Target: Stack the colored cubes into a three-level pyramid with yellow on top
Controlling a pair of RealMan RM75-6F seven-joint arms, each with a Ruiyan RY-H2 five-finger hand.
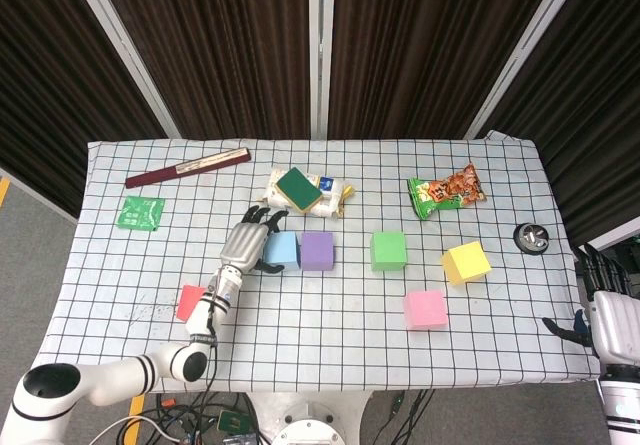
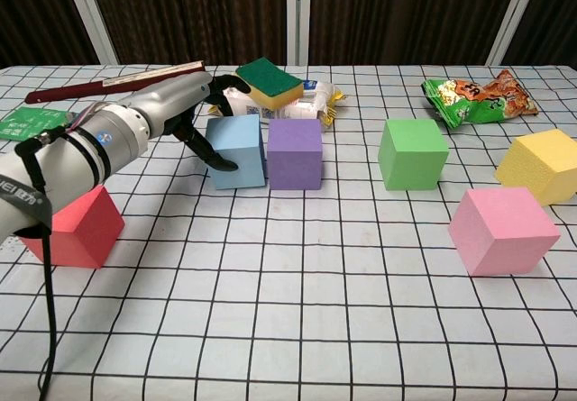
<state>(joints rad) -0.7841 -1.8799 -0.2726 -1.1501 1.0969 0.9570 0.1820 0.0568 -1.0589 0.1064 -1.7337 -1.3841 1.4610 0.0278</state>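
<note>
While left hand (image 2: pixel 185 104) nudges blue cube (image 2: pixel 238 151), red cube (image 2: pixel 77 227) half hidden, right hand (image 1: pixel 608 315) cropped, grasp unclear.

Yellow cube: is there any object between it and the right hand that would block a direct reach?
Nothing visible does. In the head view the yellow cube sits on bare checkered cloth, with the right hand off the table's right edge. The pink cube lies nearer the middle, and the small round black object lies further back, both off that line.
</note>
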